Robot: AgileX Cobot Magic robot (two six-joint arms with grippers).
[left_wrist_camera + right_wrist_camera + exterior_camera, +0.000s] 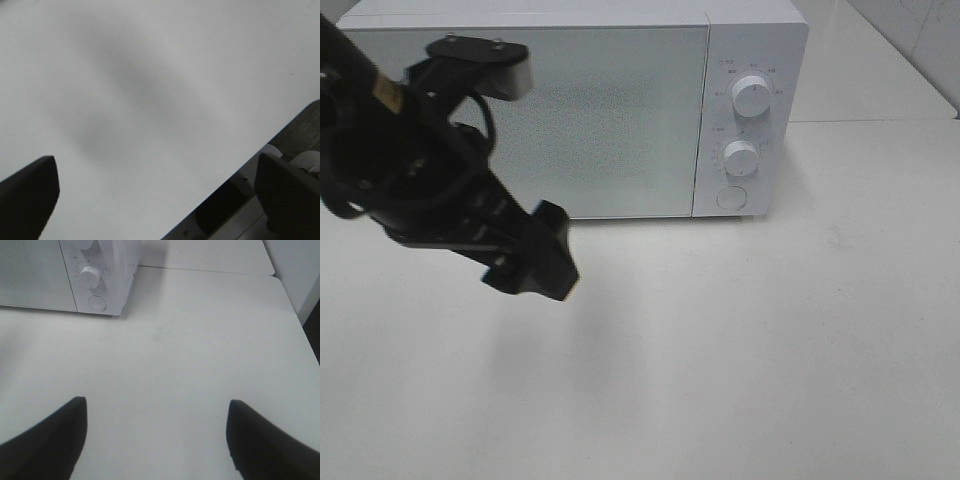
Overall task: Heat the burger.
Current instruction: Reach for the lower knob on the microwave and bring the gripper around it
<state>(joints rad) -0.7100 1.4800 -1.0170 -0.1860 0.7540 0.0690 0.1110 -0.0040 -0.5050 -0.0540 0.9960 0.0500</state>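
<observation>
2 spread, empty grippers: left gripper (157, 162) over white table (770, 350), right gripper (157, 404) facing the microwave (40, 275).

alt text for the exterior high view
A white boxy microwave, door shut, stands at the back of a white table, two round knobs and a round button on its right panel. A black robot arm hangs before its door's left side.

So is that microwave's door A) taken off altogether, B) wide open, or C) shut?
C: the door lies flat against the front of the microwave, and none of the inside shows.
</observation>
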